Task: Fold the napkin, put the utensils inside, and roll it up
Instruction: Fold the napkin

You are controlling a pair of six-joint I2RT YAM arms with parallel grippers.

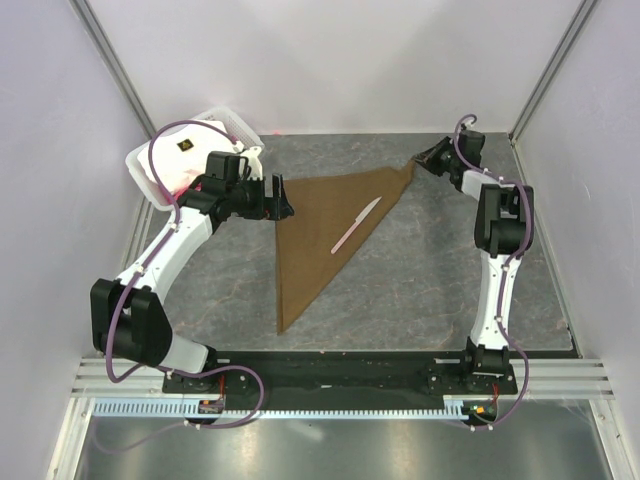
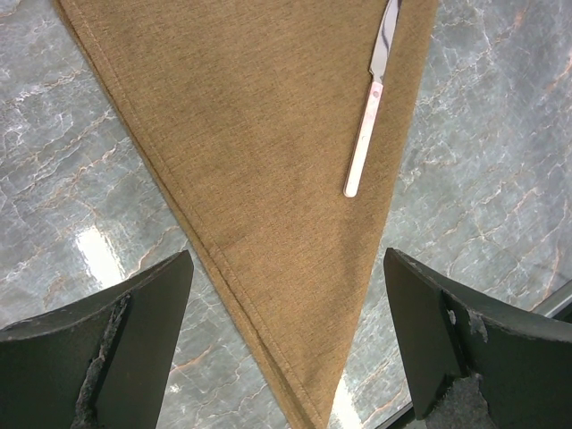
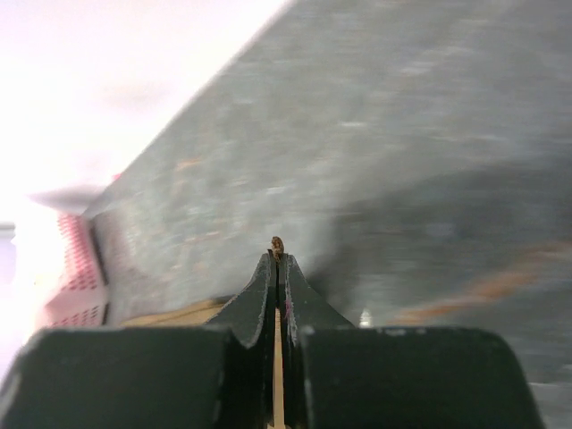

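The brown napkin (image 1: 318, 235) lies folded into a triangle on the grey table, one long point toward the arms. A slim utensil (image 1: 357, 224) with a pale pink handle rests on it near the right edge. My right gripper (image 1: 420, 160) is shut on the napkin's far right corner; a bit of brown cloth (image 3: 277, 242) pokes out past the right gripper's (image 3: 278, 257) closed tips. Over the napkin's left corner hovers my left gripper (image 1: 283, 197), open. In the left wrist view the napkin (image 2: 268, 161) and utensil (image 2: 366, 125) lie below the left gripper (image 2: 286, 257), whose jaws stand wide apart and hold nothing.
A white basket (image 1: 205, 135) with pink items stands tilted at the back left, just behind the left arm; its pink mesh side (image 3: 76, 277) shows in the right wrist view. White walls close in the table on three sides.
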